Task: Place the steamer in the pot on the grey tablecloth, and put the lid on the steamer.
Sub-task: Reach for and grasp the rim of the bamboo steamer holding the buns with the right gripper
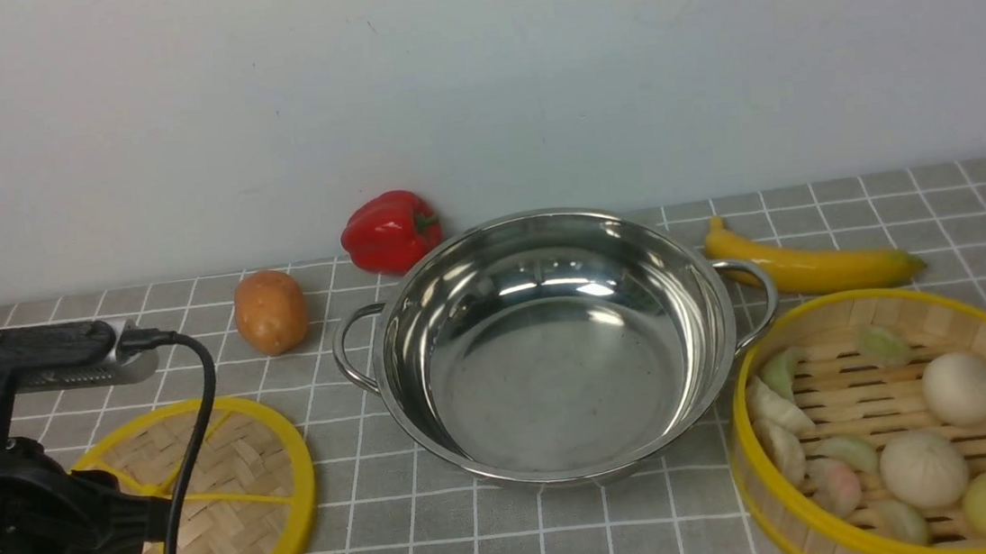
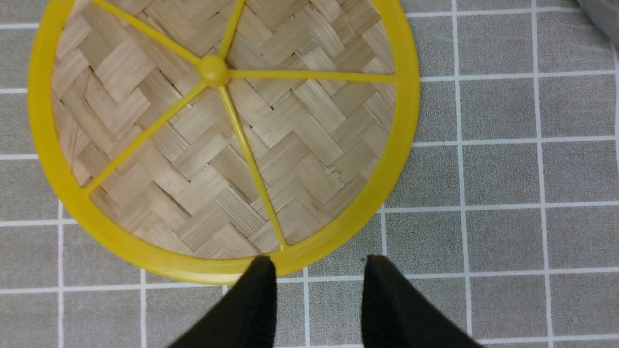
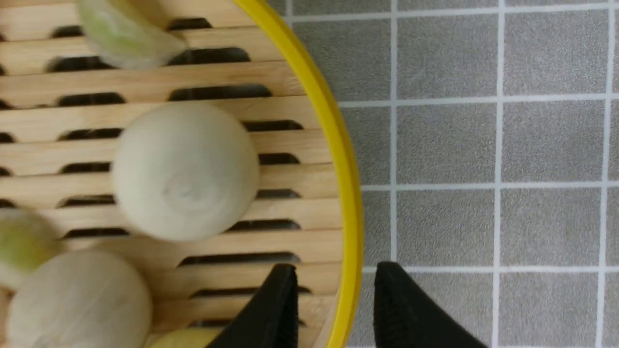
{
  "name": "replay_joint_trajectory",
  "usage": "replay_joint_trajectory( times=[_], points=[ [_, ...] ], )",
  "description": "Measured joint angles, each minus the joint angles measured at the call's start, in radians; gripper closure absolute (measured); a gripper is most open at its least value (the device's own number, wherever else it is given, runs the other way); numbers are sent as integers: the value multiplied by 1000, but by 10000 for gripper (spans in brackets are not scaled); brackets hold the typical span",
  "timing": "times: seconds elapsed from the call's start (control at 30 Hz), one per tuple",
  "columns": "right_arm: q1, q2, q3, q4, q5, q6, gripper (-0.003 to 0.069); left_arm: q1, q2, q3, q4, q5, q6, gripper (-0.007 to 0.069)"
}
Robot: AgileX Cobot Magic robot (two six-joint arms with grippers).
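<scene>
The left hand point(image 2: 316, 270) has its two black fingers point(image 2: 251, 309) apart, with only the grey tablecloth point(image 2: 508, 169) showing in the gap. The lid point(image 2: 217, 145) lies flat on that cloth just ahead of the fingertips; one fingertip overlaps the lid's yellow rim in the wrist view, but whether it touches cannot be told. The lid's spokes meet at the hub farther out from the hand. The right hand point(image 3: 333, 270) also has its fingers point(image 3: 271, 314) apart, and here they straddle the yellow rim of the steamer point(image 3: 338, 145): one finger is inside over the slatted floor, the other outside over the cloth, with a little space on either side of the rim, so nothing is clamped. Inside the steamer, just beyond the inner finger, sits a round white bun point(image 3: 186, 171), with more buns and pale green dumplings point(image 1: 782, 371) past it. The steamer stands on the cloth-covered desk, not in the pot point(image 1: 557, 379). The pot, shiny and empty, rests between the two hands and somewhat farther forward, to the right of the left hand and to the left of the right one. Beyond it, near the wall, lie a red pepper point(image 1: 389, 231), a potato point(image 1: 271, 311) and a banana point(image 1: 809, 267)
</scene>
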Motion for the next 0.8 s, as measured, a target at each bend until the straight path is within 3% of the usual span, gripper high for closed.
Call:
replay_joint_trajectory(
  times=[0.27,0.43,0.8],
  points=[
    [-65,83,-7,33,-39,1,417,0,1,-1,0,0,0,382],
    [-68,104,-9,117,-51,-80,417,0,2,-1,-1,0,0,382],
    [-68,162,-9,130,-56,-96,417,0,2,-1,-1,0,0,382]
  ],
)
